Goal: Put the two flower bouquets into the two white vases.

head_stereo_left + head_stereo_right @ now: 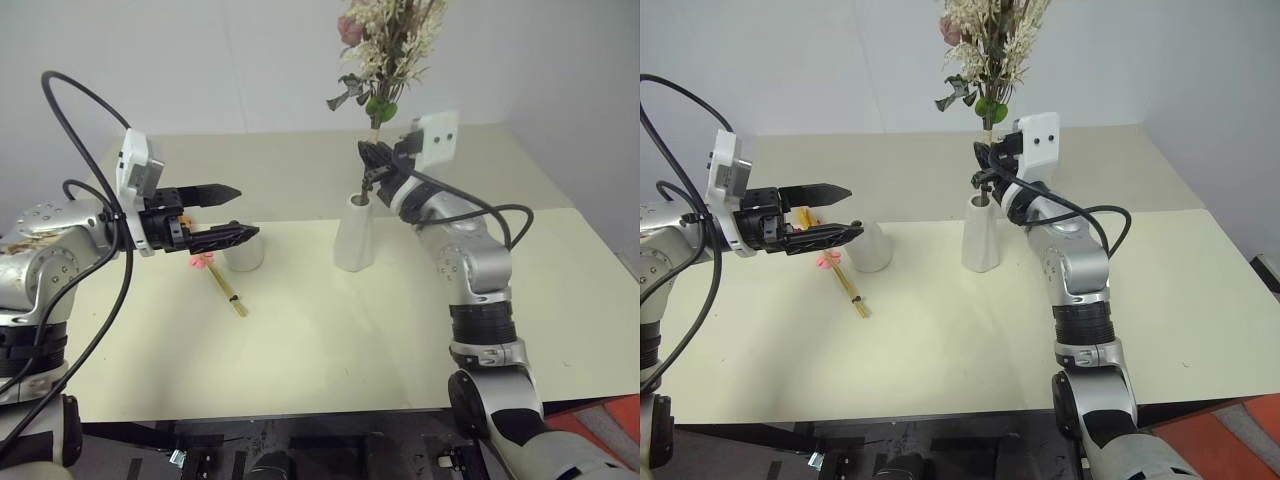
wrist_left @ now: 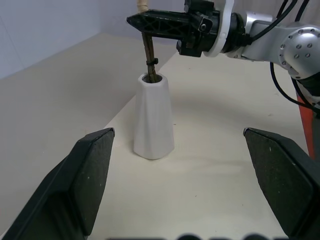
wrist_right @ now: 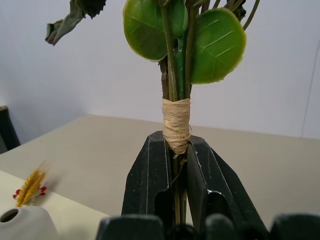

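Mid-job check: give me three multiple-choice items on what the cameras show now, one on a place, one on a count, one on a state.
1. Where does the wheat bunch lie?
A. On the table beside the round vase
B. Inside the tall vase
C. In the left gripper

2. How many white vases stand on the table?
A. One
B. Two
C. Three

3. What is the right gripper doing?
A. Hanging open
B. Shut on the wheat bunch
C. Shut on the bushy bouquet, stem in the tall vase mouth

Answers:
1 A, its stalks rest on the tabletop next to the round vase.
2 B, one tall and one round.
3 C, its fingers clamp the wrapped stems; the left wrist view shows the stem entering the mouth. The left gripper is open.
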Action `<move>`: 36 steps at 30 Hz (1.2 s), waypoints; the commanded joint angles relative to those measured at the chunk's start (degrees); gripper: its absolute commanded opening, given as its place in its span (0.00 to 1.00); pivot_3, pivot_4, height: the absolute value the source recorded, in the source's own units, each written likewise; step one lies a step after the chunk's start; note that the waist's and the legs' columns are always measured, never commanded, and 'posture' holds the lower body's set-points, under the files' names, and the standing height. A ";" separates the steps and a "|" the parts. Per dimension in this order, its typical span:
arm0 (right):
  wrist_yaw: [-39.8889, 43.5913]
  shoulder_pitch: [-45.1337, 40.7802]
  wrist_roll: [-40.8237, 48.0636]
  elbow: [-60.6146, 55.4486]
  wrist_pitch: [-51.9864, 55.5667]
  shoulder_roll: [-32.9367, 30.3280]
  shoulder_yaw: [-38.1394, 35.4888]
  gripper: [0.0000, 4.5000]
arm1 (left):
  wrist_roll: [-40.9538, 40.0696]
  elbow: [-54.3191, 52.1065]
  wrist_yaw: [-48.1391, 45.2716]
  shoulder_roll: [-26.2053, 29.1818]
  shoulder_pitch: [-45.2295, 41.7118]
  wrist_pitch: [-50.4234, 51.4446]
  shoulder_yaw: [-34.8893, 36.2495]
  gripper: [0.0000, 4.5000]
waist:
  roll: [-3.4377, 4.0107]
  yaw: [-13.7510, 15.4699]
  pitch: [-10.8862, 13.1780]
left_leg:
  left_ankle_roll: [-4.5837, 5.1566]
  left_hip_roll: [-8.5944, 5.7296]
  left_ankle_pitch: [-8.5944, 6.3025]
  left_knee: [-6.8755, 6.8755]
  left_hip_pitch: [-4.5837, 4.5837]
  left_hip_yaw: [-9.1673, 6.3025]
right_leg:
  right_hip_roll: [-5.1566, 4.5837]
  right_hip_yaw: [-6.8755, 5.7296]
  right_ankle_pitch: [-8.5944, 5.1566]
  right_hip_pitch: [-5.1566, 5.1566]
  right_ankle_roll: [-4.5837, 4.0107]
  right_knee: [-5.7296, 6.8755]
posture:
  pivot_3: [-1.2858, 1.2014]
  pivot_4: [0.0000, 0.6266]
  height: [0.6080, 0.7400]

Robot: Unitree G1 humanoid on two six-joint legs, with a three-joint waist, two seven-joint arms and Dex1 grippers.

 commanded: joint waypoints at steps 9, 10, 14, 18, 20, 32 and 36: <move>-0.14 1.34 -0.80 -1.32 -3.22 2.03 0.69 0.04 | -0.90 -1.41 -0.15 0.76 0.15 -0.75 2.64 1.00 | 0.00 0.03 0.00 | -0.01 0.00 0.00 0.00 0.01 -0.01 | 0.01 0.00 0.00 0.00 0.00 0.00 | 0.52 0.24 1.00; -0.29 1.48 -0.81 -1.46 -2.98 2.04 0.70 0.04 | -0.83 -1.36 -0.19 0.82 0.21 -0.77 2.69 1.00 | 0.00 0.03 0.00 | -0.01 0.00 0.00 0.00 0.01 -0.01 | 0.01 0.01 0.00 0.00 0.00 0.00 | 0.52 0.24 1.00; -0.51 2.01 -1.10 -1.48 -3.01 1.79 0.68 0.12 | -0.59 -1.19 -0.33 1.03 0.22 -0.64 2.79 1.00 | 0.00 -0.01 0.00 | -0.01 0.00 0.00 0.00 0.01 -0.01 | 0.01 0.01 0.00 0.00 0.00 0.00 | 0.52 0.24 1.00; -0.68 3.38 -1.63 -2.50 -2.81 1.19 0.45 0.39 | -0.22 -1.44 0.32 1.44 0.80 -0.36 3.12 1.00 | 0.00 0.04 0.00 | -0.01 0.01 0.00 -0.01 0.03 -0.01 | 0.02 0.01 0.00 0.01 0.00 0.00 | 0.52 0.24 1.00; -0.47 4.49 -1.83 -3.61 -2.51 0.59 0.38 0.54 | -0.16 -1.96 1.42 1.49 1.92 -0.14 3.94 1.00 | 0.00 0.01 0.00 | -0.01 0.01 0.00 -0.02 0.03 -0.01 | 0.02 0.02 0.00 0.01 0.00 -0.01 | 0.52 0.24 1.00; 6.61 14.59 4.01 -18.74 7.43 -8.39 -0.73 1.00 | 2.65 -5.79 10.45 2.60 10.37 0.59 7.05 1.00 | 0.00 0.18 0.00 | 0.20 0.02 -0.11 -0.09 0.08 0.00 | 0.03 0.06 0.00 0.02 -0.01 -0.01 | 0.52 0.24 1.00; 15.66 16.50 12.61 -25.41 14.36 -17.06 -3.29 1.00 | 8.07 -6.06 19.41 5.58 11.75 7.46 4.73 1.00 | 0.00 0.35 0.00 | 0.24 0.03 -0.14 -0.14 0.13 0.02 | 0.06 0.06 0.00 0.07 -0.01 -0.05 | 0.52 0.24 1.00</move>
